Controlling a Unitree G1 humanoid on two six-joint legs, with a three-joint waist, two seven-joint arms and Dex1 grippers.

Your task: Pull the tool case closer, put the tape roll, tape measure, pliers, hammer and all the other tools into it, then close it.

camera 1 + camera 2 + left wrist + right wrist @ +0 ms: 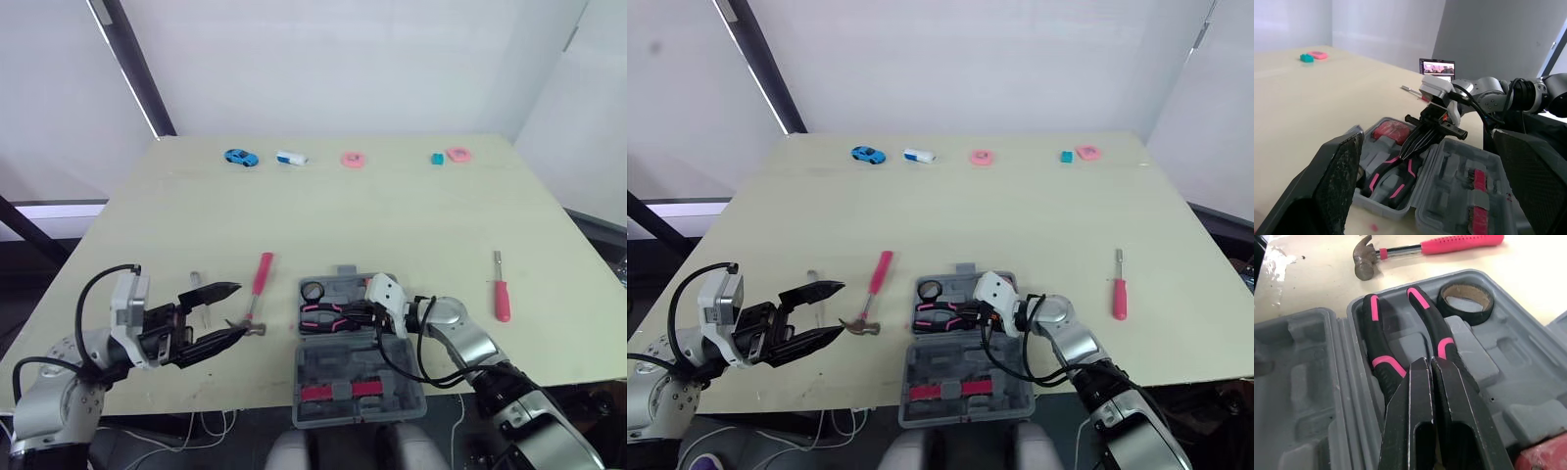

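Tool case (333, 367) is open and close in, with tape roll (313, 290) and pliers (1382, 363) seated under the right gripper (1429, 363) (fingers pressed together); hammer (260, 289) lies just beside the spread, empty left gripper (241, 310), screwdriver (502, 294) sits well off the right gripper, lid not yet shut.

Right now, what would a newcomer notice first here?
The open grey tool case sits at the near edge of the table, the right gripper shut with its tips over the pliers inside. The left gripper gapes open beside the hammer; a pink screwdriver lies alone far to the right.
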